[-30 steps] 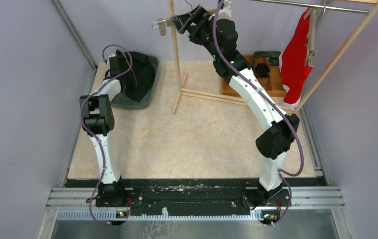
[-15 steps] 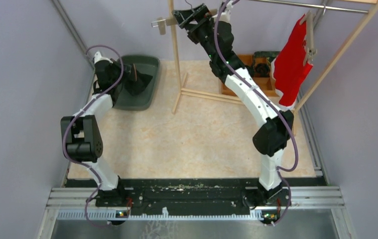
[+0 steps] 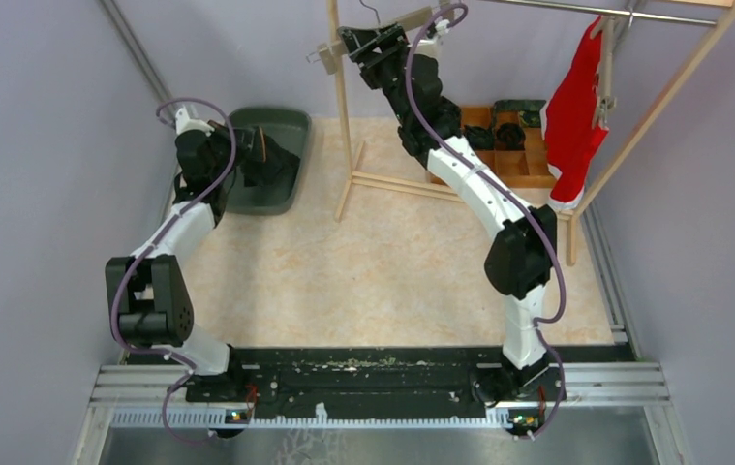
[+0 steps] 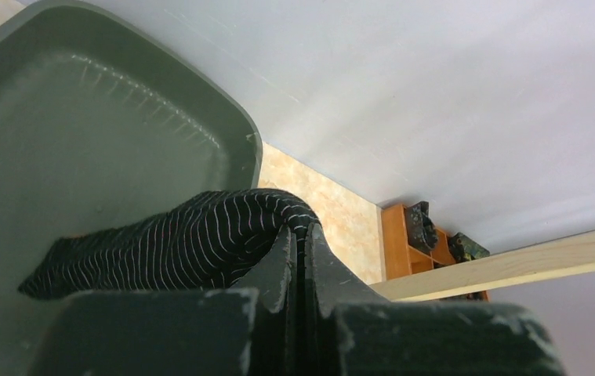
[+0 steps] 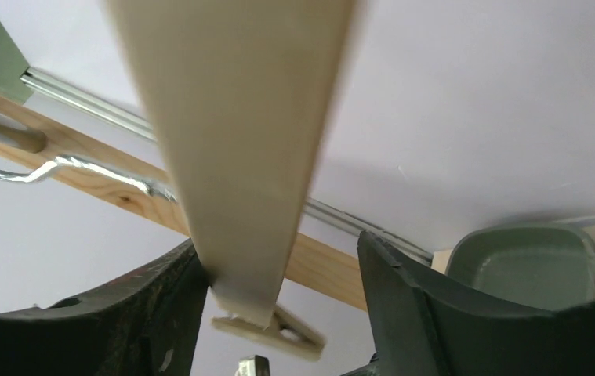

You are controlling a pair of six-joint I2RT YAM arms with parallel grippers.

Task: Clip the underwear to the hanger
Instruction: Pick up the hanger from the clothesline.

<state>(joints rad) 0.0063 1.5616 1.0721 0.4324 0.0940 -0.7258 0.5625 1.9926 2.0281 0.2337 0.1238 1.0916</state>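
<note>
Black underwear with thin white stripes hangs over the green bin, and my left gripper is shut on a fold of it. From above, the left gripper and the underwear sit over the bin at the back left. The hanger, a pale wooden bar with a peg clip at its end, runs between the jaws of my right gripper. It lies against the left finger, with a gap to the right finger. High at the back, the right gripper is at the hanger.
A wooden rack post rises beside the right gripper, with its foot rails on the table. A red garment hangs from the metal rod at the right. A wooden box with camouflage items stands behind the right arm.
The left arm has risen over the bin with the underwear. The right gripper's jaws have narrowed round the hanger bar. The red garment is still swinging.
</note>
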